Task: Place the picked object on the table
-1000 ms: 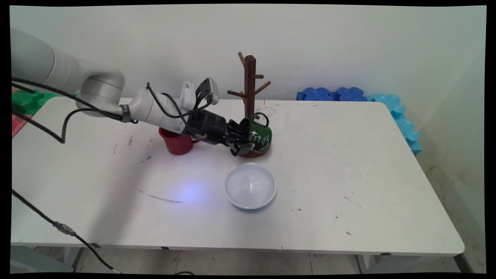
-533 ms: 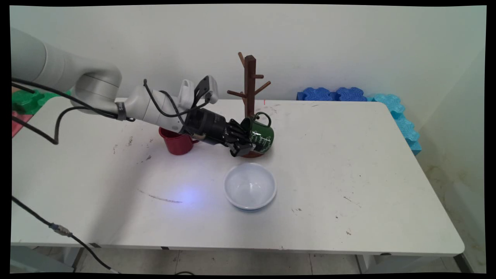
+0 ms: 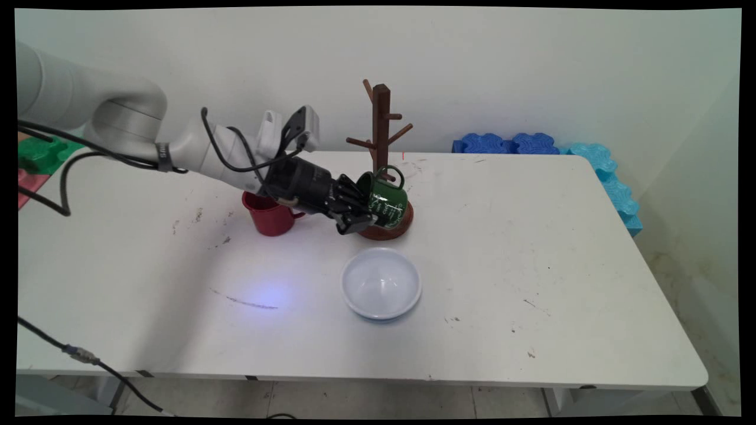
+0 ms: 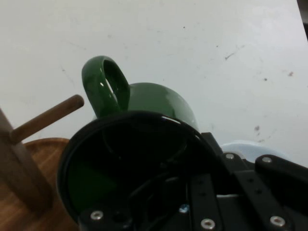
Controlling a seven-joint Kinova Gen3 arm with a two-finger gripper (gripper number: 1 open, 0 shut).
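Gripper [image 3: 358,213] fingers are clamping the green mug's [image 3: 387,202] rim, tilting it just above the mug tree's [image 3: 381,127] base; white bowl [image 3: 381,283] at 6 o'clock, red cup [image 3: 269,215] at 9.

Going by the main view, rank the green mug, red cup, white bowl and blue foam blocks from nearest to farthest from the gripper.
1. Green mug: held in the gripper, tilted, by the wooden mug tree.
2. Red cup: on the table under the wrist, toward the arm's side.
3. White bowl: toward the table's near edge; about as close as the cup, too close to call.
4. Blue foam blocks: far back right, by the wall.
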